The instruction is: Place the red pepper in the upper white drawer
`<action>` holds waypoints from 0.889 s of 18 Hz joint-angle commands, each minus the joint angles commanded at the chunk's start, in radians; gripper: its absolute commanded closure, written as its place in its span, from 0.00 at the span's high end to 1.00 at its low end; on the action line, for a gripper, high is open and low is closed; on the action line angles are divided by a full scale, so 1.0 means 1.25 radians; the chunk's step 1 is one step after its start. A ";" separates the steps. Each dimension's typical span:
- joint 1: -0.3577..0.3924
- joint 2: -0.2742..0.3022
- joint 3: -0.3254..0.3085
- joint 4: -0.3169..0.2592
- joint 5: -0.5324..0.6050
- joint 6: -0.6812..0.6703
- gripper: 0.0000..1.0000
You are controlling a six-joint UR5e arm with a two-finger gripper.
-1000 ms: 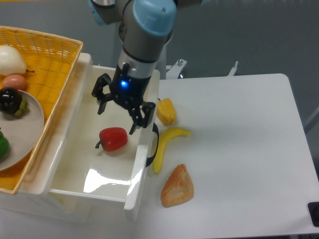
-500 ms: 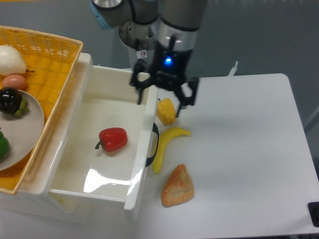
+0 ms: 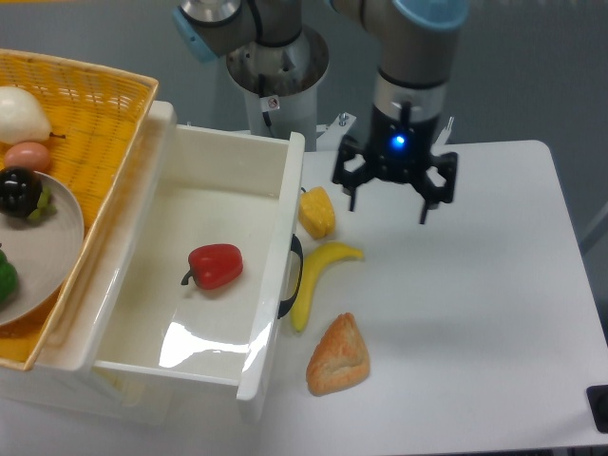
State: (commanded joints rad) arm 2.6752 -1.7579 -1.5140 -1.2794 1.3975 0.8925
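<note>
hand (image 3: 393,197) hangs spread apart and empty above the worktop (image 3: 475,313); red pepper (image 3: 216,265) lies in the upper white drawer (image 3: 142,356) to its left.

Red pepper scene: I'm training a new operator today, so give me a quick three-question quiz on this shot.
1. True or false: the red pepper lies inside the upper white drawer.
2. What is the pincer holding?
A. the banana
B. nothing
C. the yellow pepper
3. Fill in: the bread lies on the table just below the ____.

Key:
1. True.
2. B: the pincer is open and empty, above the table to the right of the drawer.
3. banana.
</note>
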 joint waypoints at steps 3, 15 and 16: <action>0.001 -0.033 -0.001 -0.002 0.005 0.058 1.00; 0.032 -0.148 -0.009 0.001 0.143 0.346 1.00; 0.032 -0.155 -0.009 -0.001 0.150 0.351 1.00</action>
State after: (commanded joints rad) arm 2.7151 -1.9511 -1.5248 -1.2808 1.5845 1.3314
